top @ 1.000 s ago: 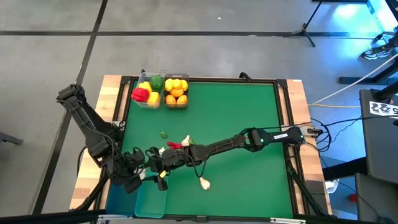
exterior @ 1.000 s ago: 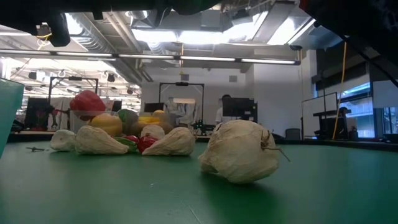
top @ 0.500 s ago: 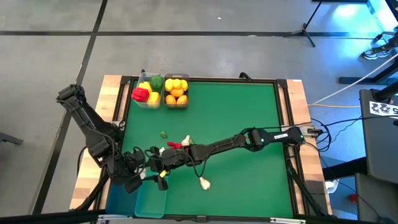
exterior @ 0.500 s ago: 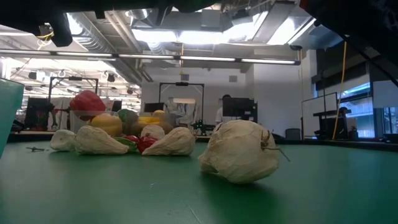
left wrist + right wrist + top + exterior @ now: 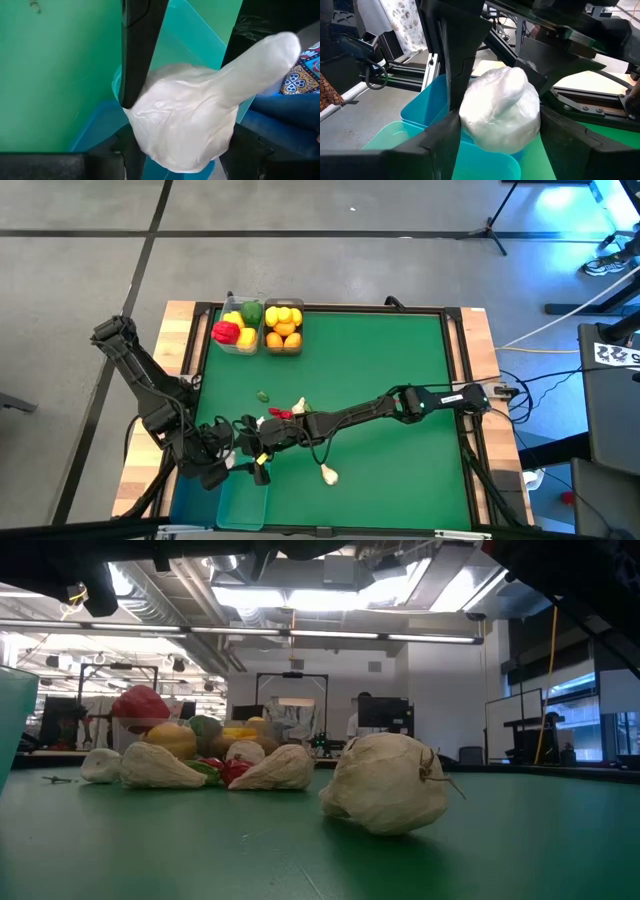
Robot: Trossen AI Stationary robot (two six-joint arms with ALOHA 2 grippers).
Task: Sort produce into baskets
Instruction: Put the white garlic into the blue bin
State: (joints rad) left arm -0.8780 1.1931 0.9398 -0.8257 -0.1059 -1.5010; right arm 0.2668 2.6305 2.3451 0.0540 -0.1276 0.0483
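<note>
A white garlic bulb (image 5: 185, 120) hangs over the teal baskets (image 5: 420, 117) at the table's near left corner, and my left gripper (image 5: 240, 463) is shut on it. My right gripper (image 5: 500, 122) reaches across from the right. It is open, with one finger close on each side of the same bulb (image 5: 500, 117). More garlic (image 5: 328, 473), red chilies (image 5: 278, 413) and a green chili (image 5: 263, 395) lie on the green mat. Two clear baskets at the far left hold peppers (image 5: 238, 327) and lemons and oranges (image 5: 283, 327). My left gripper pinches the bulb's round body (image 5: 150, 102) between its two fingers, on opposite sides, with the stem end (image 5: 275, 47) sticking out sideways. The fingers slant downward. The bulb is lifted clear above the teal basket. My right gripper's fingers (image 5: 447, 135) stand against the bulb's sides; I cannot tell whether they touch it.
The two arms meet above the near left corner, over the teal basket (image 5: 240, 502). A large garlic bulb (image 5: 385, 783) lies near the low camera, with three more bulbs (image 5: 160, 766) and the chilies behind it. The mat's right half is bare green.
</note>
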